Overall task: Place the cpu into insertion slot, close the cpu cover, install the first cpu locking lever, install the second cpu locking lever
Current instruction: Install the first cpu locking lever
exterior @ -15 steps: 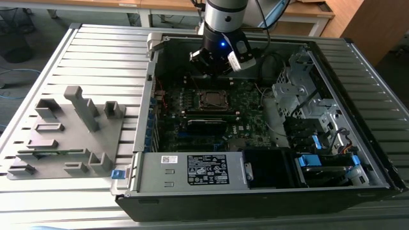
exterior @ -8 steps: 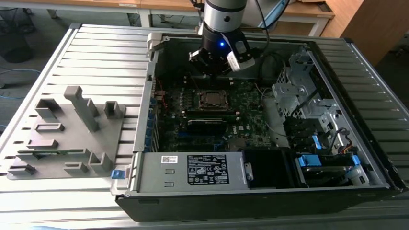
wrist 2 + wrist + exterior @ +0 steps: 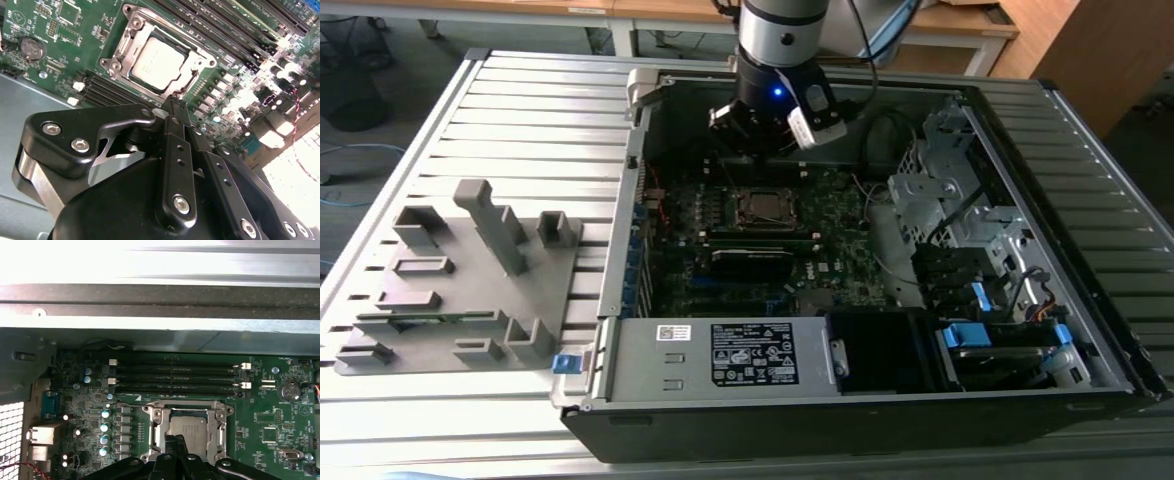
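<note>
Hand point(image 3: 175, 101) closed on nothing, tips in the air above the cpu point(image 3: 159, 64), which is seated in the slot point(image 3: 116, 64).
Its two black fingers point(image 3: 176, 452) are pressed together, and the second wrist view shows them at the slot's edge, the first over the cpu's face; they do not touch the slot. The cpu lies flat with its grey top up, showing through the window of the cover point(image 3: 216, 432), which lies down around it. Long black memory slots point(image 3: 175, 374) run beside the slot on the green board point(image 3: 270, 415), and a coin cell point(image 3: 32, 48) sits further off. In the exterior view the arm point(image 3: 781, 40) reaches down into the open case point(image 3: 720, 430), which rests on a slatted metal bench point(image 3: 534, 110). A grey fixture point(image 3: 467, 290) stands well apart on the exterior view's left.
</note>
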Available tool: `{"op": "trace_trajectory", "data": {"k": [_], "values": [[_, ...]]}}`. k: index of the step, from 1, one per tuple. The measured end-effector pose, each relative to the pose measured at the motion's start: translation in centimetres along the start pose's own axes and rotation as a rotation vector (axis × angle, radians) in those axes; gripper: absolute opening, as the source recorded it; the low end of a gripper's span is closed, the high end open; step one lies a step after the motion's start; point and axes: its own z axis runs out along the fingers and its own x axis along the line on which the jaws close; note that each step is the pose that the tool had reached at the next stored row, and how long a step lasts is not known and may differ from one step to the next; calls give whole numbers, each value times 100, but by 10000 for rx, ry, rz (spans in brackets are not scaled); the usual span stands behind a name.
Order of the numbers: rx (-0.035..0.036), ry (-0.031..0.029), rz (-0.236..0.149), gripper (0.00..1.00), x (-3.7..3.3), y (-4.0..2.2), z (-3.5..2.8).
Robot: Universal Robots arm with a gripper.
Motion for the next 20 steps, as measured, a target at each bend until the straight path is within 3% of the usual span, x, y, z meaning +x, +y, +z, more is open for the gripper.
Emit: {"op": "trace_trajectory", "data": {"k": [12, 20], "values": [[6, -1, 1, 10, 205, 2, 7], [10, -1, 2, 10, 214, 2, 8]]}}
